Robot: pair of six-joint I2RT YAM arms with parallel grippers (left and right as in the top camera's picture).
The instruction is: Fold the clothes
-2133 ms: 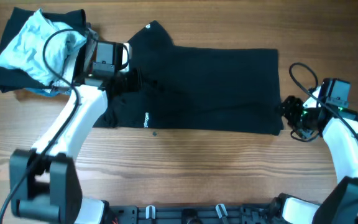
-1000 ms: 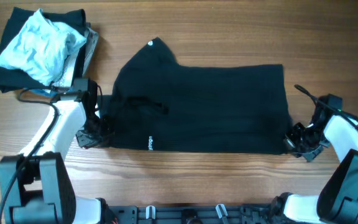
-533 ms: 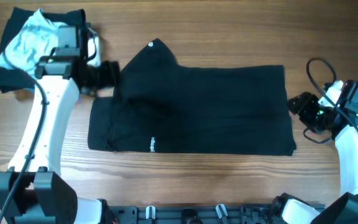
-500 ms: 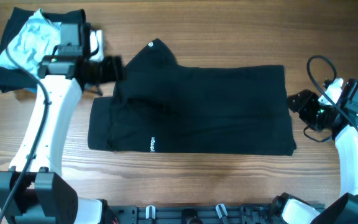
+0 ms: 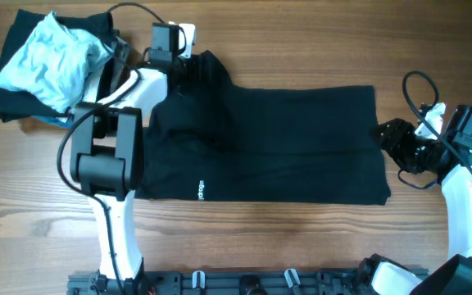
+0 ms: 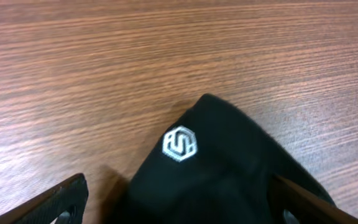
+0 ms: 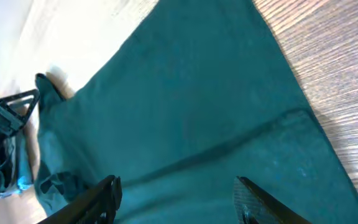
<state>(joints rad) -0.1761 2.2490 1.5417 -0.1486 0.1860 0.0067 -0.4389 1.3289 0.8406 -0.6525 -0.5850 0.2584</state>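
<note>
The black T-shirt [image 5: 277, 139] lies flat on the table, folded into a wide band, with a small white mark near its front edge. One sleeve tip pokes out at the back left. It bears a white hexagon logo [image 6: 180, 143]. My left gripper [image 5: 193, 70] hovers over that tip, open, with the dark fabric [image 6: 229, 180] lying between its spread fingers [image 6: 67, 199]. At the shirt's right edge my right gripper [image 5: 383, 133] stands open. In the right wrist view the shirt [image 7: 185, 106] looks teal and spreads beyond my right gripper [image 7: 176, 199], which holds nothing.
A pile of other garments sits at the back left, a crumpled pale blue one [image 5: 52, 57] on a black one [image 5: 11, 102]. Bare wooden table [image 5: 301, 238] runs along the front. The right arm's cable [image 5: 412, 86] loops above the table's right side.
The left gripper has swung right to the back sleeve tip and opened wider. The right gripper has risen at the shirt's right edge. Both let go of the shirt's front edge.
</note>
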